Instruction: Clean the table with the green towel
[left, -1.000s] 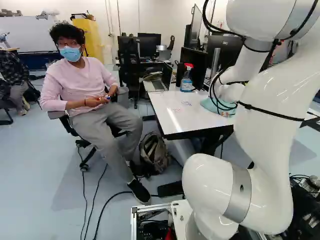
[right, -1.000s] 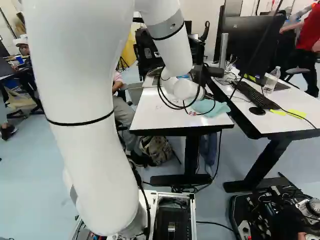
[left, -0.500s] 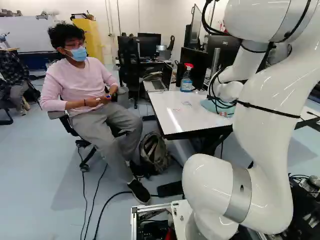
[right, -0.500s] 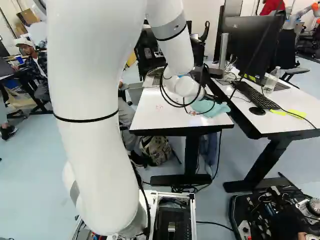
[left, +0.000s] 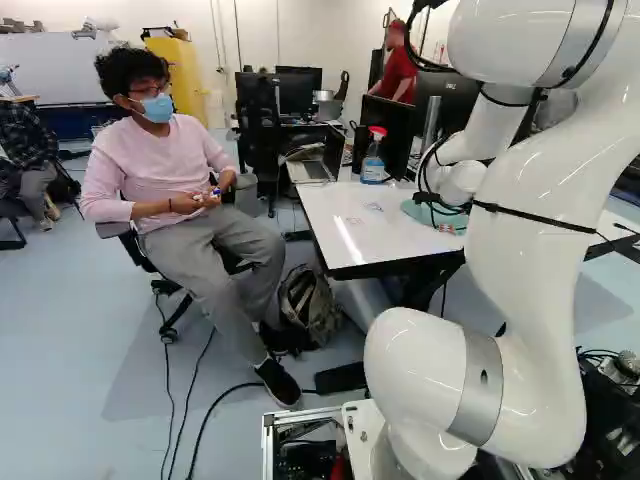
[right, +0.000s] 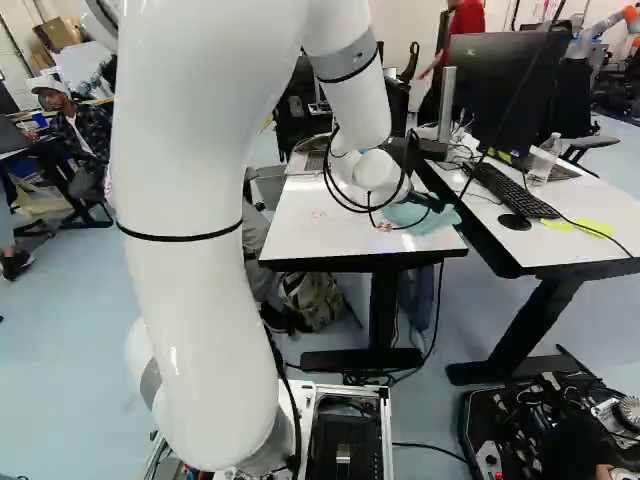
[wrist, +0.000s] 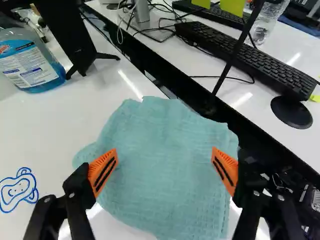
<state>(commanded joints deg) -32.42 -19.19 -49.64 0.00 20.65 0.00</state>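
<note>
Fingers stand wide apart over the green towel, which lies loosely spread on the white table, beneath and ahead of their gap; gripping it likely calls for lowering, then closing.

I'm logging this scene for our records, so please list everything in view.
Towel: one, green, on the white table
Spray bottle: one, blue, white table
Marks: blue and red, white table
Laptop: one, grey, table's far end
Desk: one, white, right of right base view
Keyboard: at least one, black, desk
Mouse: one, black, beside keyboard
Bottle: one, clear, desk
Monitors: several, black
Backpack: one, brownish, floor
Arm: one, white, over table
Gripper: one, black, orange pads, open above towel
</note>
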